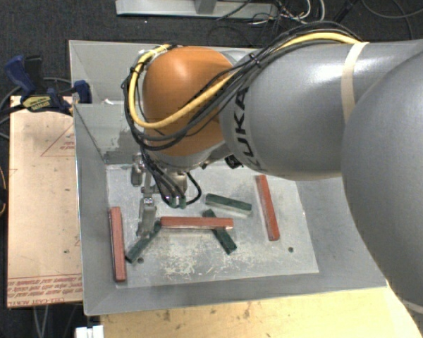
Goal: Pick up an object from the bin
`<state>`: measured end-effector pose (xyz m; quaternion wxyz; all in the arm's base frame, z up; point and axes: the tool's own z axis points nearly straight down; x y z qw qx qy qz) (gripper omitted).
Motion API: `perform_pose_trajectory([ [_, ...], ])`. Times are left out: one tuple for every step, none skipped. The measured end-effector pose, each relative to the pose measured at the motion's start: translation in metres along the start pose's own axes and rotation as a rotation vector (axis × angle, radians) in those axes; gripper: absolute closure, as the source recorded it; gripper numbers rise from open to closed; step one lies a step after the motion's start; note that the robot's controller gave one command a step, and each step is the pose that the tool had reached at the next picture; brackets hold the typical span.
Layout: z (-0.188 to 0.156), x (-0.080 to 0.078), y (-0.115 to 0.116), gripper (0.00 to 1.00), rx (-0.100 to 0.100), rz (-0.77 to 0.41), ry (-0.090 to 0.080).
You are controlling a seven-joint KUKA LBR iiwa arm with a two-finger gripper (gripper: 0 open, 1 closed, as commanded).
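Observation:
My gripper (148,220) comes down below the orange wrist cover, over the left half of the bin floor. Its tip stands at the upper end of a short dark green stick (139,247) that lies slanted there. I cannot tell whether it touches the stick. Just right of the tip lies a red-brown stick (196,222), flat and crosswise. A second dark green stick (224,239) pokes out from under that red-brown stick's right end.
A long red-brown stick (117,243) lies along the left wall. Another red-brown stick (268,207) lies at the right, with a dark green stick (228,203) between it and the gripper. The arm and cables cover the back of the bin.

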<state>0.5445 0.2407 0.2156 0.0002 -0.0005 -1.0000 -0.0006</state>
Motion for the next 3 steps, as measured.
perform_pose_trajectory([
  [0.137,-0.008,-0.030,0.00,0.002,-0.402,0.005],
  [0.134,-0.009,-0.029,1.00,0.000,-0.401,0.001],
  [-0.002,-0.015,-0.053,1.00,0.001,-0.537,-0.012],
])
